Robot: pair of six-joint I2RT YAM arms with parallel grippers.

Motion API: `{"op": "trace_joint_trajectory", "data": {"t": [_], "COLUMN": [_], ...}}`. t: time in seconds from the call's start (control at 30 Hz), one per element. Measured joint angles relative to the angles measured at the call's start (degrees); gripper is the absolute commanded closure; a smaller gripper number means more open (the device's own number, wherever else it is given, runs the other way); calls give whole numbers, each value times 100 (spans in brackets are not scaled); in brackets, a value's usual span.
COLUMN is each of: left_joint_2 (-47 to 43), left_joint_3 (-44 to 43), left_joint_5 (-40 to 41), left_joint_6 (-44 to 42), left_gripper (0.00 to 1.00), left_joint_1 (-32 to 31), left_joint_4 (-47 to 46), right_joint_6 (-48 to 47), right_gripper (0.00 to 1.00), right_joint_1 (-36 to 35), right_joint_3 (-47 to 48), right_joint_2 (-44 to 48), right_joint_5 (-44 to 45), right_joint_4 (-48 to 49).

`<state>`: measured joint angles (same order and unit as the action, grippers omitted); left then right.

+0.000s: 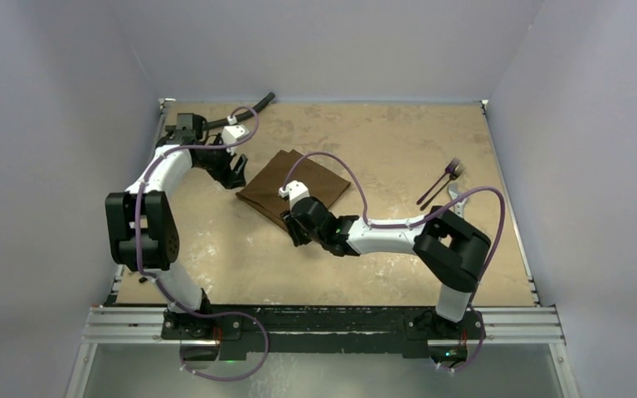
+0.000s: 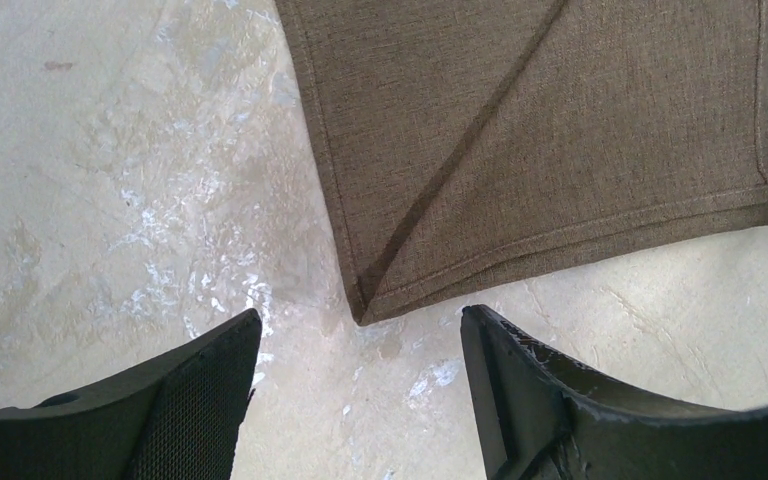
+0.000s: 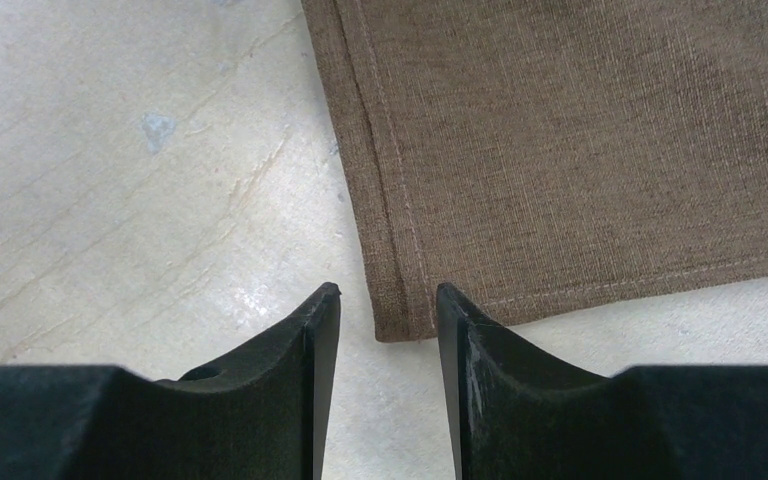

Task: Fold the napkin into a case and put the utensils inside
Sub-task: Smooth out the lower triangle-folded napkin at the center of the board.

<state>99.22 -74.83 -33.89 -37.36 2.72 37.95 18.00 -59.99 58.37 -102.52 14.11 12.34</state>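
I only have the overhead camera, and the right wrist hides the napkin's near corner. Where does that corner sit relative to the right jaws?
Observer: In the right wrist view the napkin corner lies between the right gripper's jaws, which stand apart without pinching it.
Operator: And the left jaws?
Observer: The left gripper is wide open, another napkin corner between its tips, touching neither.
Operator: Any fold yet?
Observer: A diagonal crease runs across the cloth from that corner.

You have one brown napkin (image 1: 265, 191) mid-table, at least two purplish utensils (image 1: 437, 184) far right, one black hose (image 1: 264, 100) far left.
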Motion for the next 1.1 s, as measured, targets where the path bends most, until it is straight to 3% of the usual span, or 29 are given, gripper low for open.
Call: {"op": "trace_joint_trajectory", "data": {"t": [0.13,0.73,1.1], "left_joint_2": [0,-2,-2], "left_joint_3": [50,70,72], "left_joint_5": [35,118,138], "left_joint_6": [-76,-133,-149], "left_gripper": [29,33,34], "left_joint_1": [-31,-66,-92], "left_joint_4": [-11,-61,-59], "right_joint_6": [37,39,-94], "right_gripper": [64,67,59], "right_joint_1": [0,7,131], "right_joint_3": [-81,-131,-144], "right_joint_2": [-42,-146,63], "right_joint_5": [-11,-4,-94], "right_joint_4": [-7,-7,-2]}}
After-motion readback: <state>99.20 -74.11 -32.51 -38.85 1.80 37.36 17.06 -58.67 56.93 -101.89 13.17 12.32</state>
